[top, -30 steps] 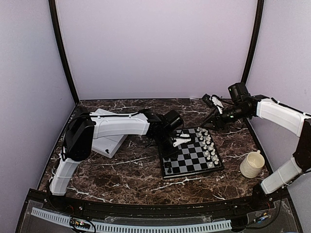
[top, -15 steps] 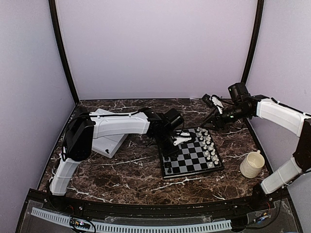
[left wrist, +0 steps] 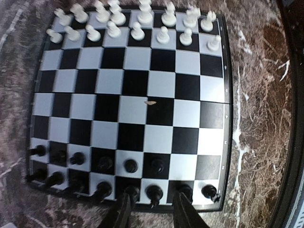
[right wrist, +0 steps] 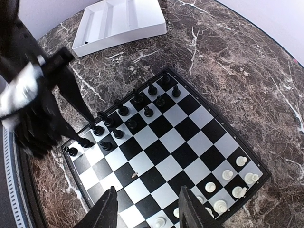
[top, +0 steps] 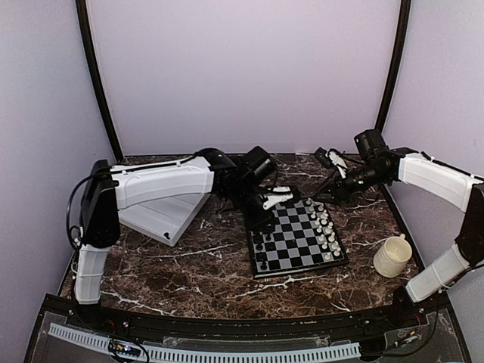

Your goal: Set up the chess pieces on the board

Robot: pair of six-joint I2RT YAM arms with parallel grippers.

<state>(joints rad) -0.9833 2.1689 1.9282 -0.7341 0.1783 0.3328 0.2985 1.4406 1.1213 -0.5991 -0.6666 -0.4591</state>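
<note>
Lifted off the board (left wrist: 137,84), left tool (left wrist: 154,214) stands narrowly parted, empty; right tool (right wrist: 149,209) wide.

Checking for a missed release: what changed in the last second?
The left tool lifted away from the board as its arm swung up, and its jaws opened. They now stand empty over the black pieces. Whether it just set one down is unclear. The right tool, white pieces, cup and tray stayed put.
</note>
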